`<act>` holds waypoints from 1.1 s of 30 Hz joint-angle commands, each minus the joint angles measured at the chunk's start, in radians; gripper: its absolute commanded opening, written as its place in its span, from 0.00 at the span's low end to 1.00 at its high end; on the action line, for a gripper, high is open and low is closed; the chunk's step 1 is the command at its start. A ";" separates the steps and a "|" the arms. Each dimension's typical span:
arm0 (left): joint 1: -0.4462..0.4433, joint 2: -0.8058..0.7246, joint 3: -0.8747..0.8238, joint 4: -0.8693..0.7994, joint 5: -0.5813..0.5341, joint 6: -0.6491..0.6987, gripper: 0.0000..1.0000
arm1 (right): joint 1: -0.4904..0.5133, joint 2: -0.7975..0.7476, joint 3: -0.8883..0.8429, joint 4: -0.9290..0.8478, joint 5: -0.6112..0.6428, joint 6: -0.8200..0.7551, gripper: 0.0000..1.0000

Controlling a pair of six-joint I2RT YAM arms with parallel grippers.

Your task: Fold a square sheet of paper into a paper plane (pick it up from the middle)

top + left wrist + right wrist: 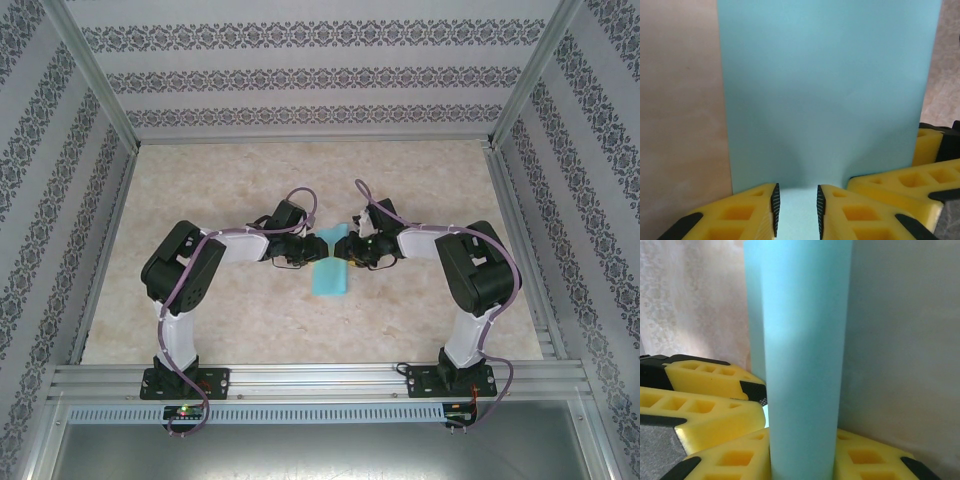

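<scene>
**Two arms meet over the turquoise sheet at mid-bench**

From the top camera we see both arms bent inward. The left end effector [318, 246] and the right end effector [342, 246] face one another, tips almost touching, near the middle of the beige bench [230, 190]. The square sheet of paper [330, 277] sits between them. It looks narrow at the tips, where the end effectors cover its edges.

In the left wrist camera we look along the sheet [830, 90], smooth and plain, with the bench [680, 110] to its left. The left end effector [798, 212] has its jaws nearly together. The paper runs wide and flat beneath the fingers and shows through the narrow gap, so we do not read it as pinched. Yellow fingers [927, 147] of the right end effector show at the sheet's right edge.

In the right wrist camera the sheet [805, 340] rises as a curved band out of the right end effector [802, 462]. It covers the inner faces of both fingers, so we cannot tell whether they press on it. The left end effector's fingers [705, 377] lie just beside the band, on its left.
</scene>
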 commanded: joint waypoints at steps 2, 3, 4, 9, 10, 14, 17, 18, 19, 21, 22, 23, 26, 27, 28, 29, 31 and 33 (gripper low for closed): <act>-0.014 0.022 0.030 -0.030 -0.001 0.045 0.30 | -0.009 -0.046 -0.005 -0.042 0.035 -0.038 0.33; -0.014 0.023 0.029 -0.029 0.000 0.047 0.30 | -0.010 -0.050 -0.001 -0.056 0.045 -0.046 0.35; -0.014 0.026 0.032 -0.032 0.002 0.047 0.30 | -0.010 -0.054 0.005 -0.074 0.059 -0.053 0.37; -0.014 0.041 0.039 -0.026 0.013 0.048 0.29 | -0.010 -0.088 0.035 -0.173 0.138 -0.105 0.43; -0.016 0.045 0.039 -0.021 0.018 0.046 0.29 | -0.009 -0.089 0.037 -0.183 0.154 -0.116 0.44; -0.017 0.055 0.049 -0.015 0.026 0.041 0.29 | -0.004 -0.075 0.054 -0.195 0.167 -0.133 0.44; -0.021 0.058 0.059 -0.015 0.035 0.041 0.30 | 0.001 -0.055 0.080 -0.201 0.158 -0.136 0.44; -0.022 0.059 0.063 -0.015 0.036 0.040 0.30 | 0.002 -0.046 0.087 -0.210 0.158 -0.137 0.44; -0.022 0.060 0.066 -0.015 0.040 0.041 0.30 | 0.003 -0.037 0.096 -0.223 0.163 -0.139 0.44; -0.022 0.060 0.072 -0.018 0.043 0.045 0.30 | 0.002 -0.022 0.103 -0.241 0.178 -0.142 0.44; -0.022 0.060 0.075 -0.020 0.045 0.047 0.30 | 0.002 -0.019 0.105 -0.247 0.187 -0.144 0.44; -0.022 0.060 0.077 -0.022 0.046 0.048 0.30 | 0.002 -0.017 0.107 -0.255 0.195 -0.146 0.44; -0.022 0.059 0.077 -0.023 0.047 0.052 0.30 | 0.004 -0.017 0.114 -0.288 0.218 -0.161 0.44; -0.022 0.060 0.077 -0.024 0.049 0.051 0.30 | 0.004 -0.020 0.114 -0.292 0.223 -0.164 0.43; -0.022 0.059 0.076 -0.023 0.050 0.053 0.30 | 0.004 -0.022 0.111 -0.293 0.225 -0.166 0.42; -0.022 0.057 0.076 -0.023 0.050 0.053 0.30 | 0.004 -0.025 0.111 -0.296 0.229 -0.168 0.41; -0.022 0.053 0.079 -0.020 0.055 0.052 0.31 | 0.002 -0.029 0.109 -0.299 0.236 -0.171 0.38; -0.021 0.043 0.080 -0.022 0.059 0.052 0.31 | 0.003 -0.030 0.107 -0.302 0.237 -0.176 0.37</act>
